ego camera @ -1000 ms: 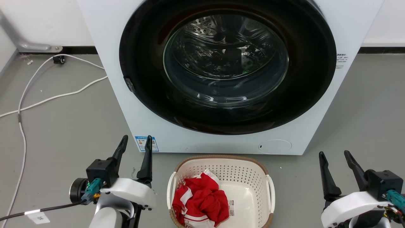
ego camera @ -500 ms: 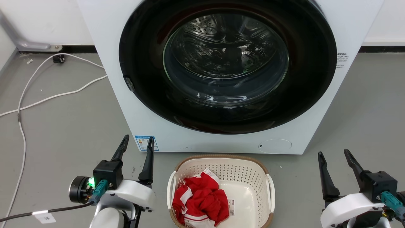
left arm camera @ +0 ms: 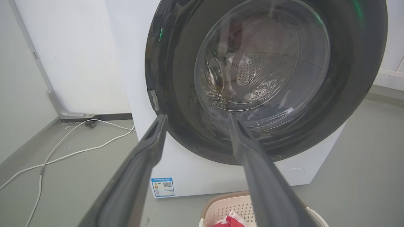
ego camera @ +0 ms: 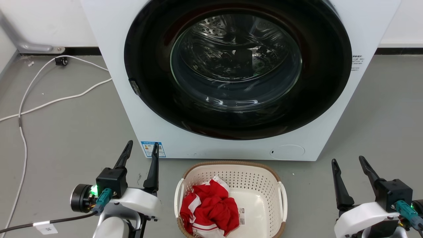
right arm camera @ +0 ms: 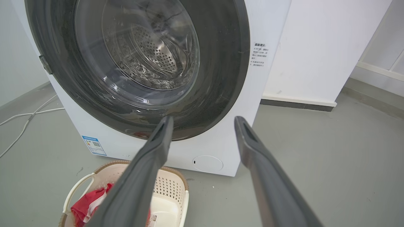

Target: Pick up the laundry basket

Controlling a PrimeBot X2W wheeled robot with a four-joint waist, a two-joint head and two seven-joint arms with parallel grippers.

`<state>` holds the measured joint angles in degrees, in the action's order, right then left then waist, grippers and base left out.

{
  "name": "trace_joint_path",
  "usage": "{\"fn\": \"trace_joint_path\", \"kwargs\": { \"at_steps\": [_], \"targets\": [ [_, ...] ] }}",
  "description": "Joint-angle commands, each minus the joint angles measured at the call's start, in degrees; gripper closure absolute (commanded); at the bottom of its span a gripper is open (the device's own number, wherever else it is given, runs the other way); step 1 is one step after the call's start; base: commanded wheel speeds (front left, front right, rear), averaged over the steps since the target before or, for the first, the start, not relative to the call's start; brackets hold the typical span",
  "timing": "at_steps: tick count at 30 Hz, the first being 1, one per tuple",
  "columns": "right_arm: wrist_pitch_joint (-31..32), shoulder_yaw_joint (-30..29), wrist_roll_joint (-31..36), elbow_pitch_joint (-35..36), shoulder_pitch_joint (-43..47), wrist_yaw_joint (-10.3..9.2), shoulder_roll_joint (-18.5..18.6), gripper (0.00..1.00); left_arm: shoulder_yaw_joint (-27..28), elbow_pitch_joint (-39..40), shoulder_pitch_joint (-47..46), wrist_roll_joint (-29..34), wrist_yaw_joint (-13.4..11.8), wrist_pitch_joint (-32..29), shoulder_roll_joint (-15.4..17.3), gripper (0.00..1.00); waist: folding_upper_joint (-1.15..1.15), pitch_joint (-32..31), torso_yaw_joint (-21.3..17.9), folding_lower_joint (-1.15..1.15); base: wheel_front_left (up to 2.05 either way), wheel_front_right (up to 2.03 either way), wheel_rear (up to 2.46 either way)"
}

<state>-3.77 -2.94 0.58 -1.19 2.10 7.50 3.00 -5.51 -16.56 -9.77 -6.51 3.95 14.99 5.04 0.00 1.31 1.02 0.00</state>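
The cream-white laundry basket (ego camera: 256, 195) with a brown rim stands on the grey floor in front of the washer, a red and white garment (ego camera: 210, 210) lying in its left half. It also peeks in at the bottom of the left wrist view (left arm camera: 227, 208) and the lower left of the right wrist view (right arm camera: 169, 192). My left gripper (ego camera: 142, 147) hangs open to the left of the basket, apart from it. To the basket's right my right gripper (ego camera: 348, 160) is open too, holding nothing. Both sets of fingers point toward the washer.
A white front-loading washer (ego camera: 330, 99) with a shut dark round door (ego camera: 238, 66) rises just behind the basket. White cables (ego camera: 49, 102) trail over the floor at the left. Walls and baseboard (ego camera: 400, 52) close off the back.
Both grippers have shifted only slightly; the left one turned a little, its fingers standing straighter. The basket and garment have not moved.
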Motion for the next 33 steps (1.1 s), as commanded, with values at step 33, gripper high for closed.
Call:
{"fn": "trace_joint_path", "kwargs": {
  "at_steps": [33],
  "targets": [
    [6.39, 0.57, -0.30, -9.16, -14.26, -0.03, -0.22, 0.00, -1.22, -11.59, -15.62, -3.77, 1.92, -5.56, 1.32, 0.00, 0.00, 13.50, -1.46, 0.00, 0.00, 0.00, 0.00]
  ]
}}
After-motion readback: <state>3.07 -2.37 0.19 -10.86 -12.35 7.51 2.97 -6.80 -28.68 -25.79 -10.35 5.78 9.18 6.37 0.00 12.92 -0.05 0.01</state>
